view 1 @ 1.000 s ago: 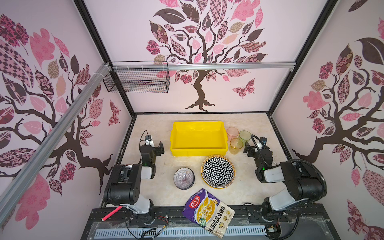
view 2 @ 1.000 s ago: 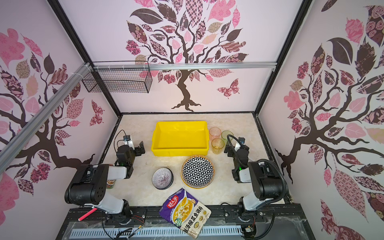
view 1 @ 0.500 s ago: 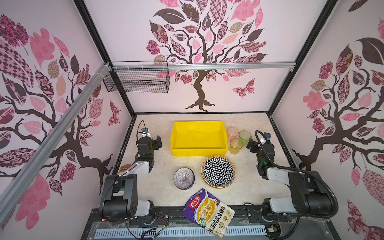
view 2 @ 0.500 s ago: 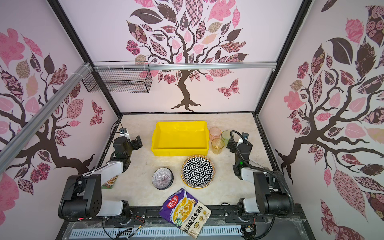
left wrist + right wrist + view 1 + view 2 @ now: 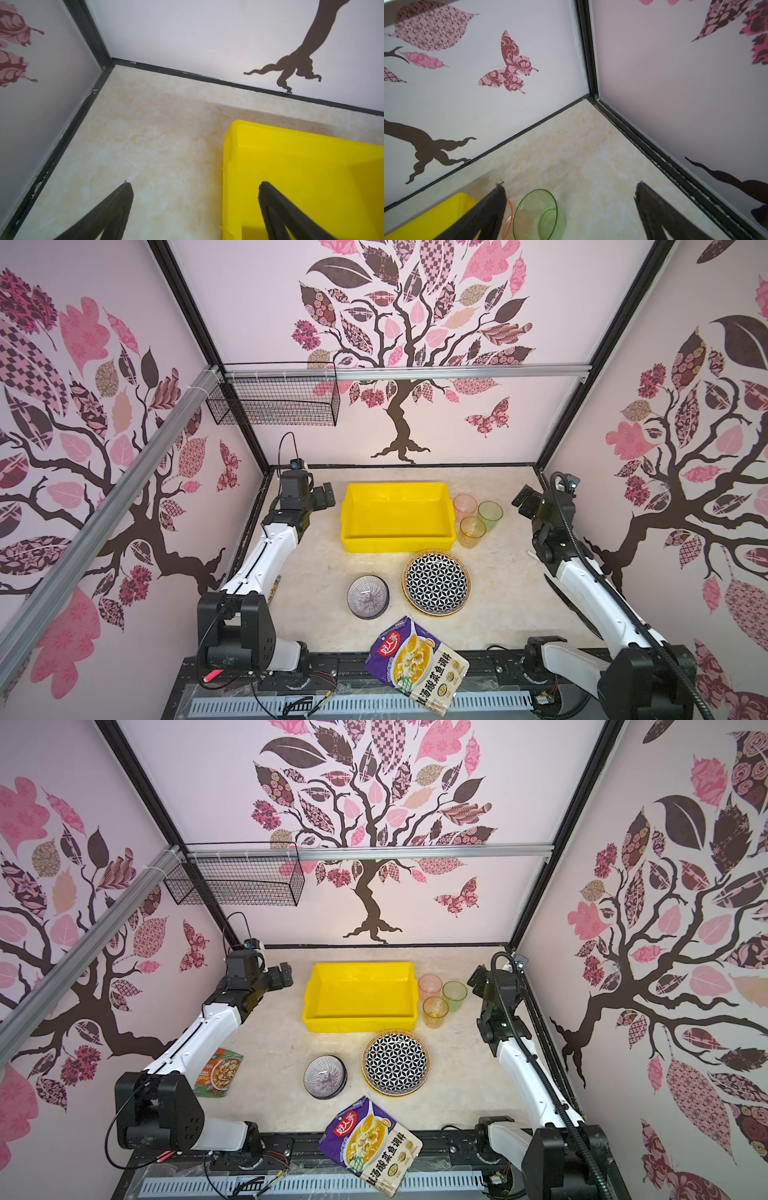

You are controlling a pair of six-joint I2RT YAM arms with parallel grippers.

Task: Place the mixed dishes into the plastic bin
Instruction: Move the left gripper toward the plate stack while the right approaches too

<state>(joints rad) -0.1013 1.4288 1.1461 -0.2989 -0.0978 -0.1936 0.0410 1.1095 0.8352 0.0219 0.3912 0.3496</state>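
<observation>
2 grippers gape empty: left gripper [image 5: 327, 497] at 9 o'clock of the plastic bin [image 5: 397, 545], right gripper [image 5: 523, 501] at 3, likely flanking it to share loading.

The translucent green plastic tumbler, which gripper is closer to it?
Right. The right gripper hangs open close beside the translucent green tumbler; the left gripper is across the yellow plastic bin.

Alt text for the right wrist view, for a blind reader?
Open right tool over a marbled table near a wall corner, holding nothing. A green tumbler stands upright, seen between its black fingers, near the corner of a yellow bin.
</observation>
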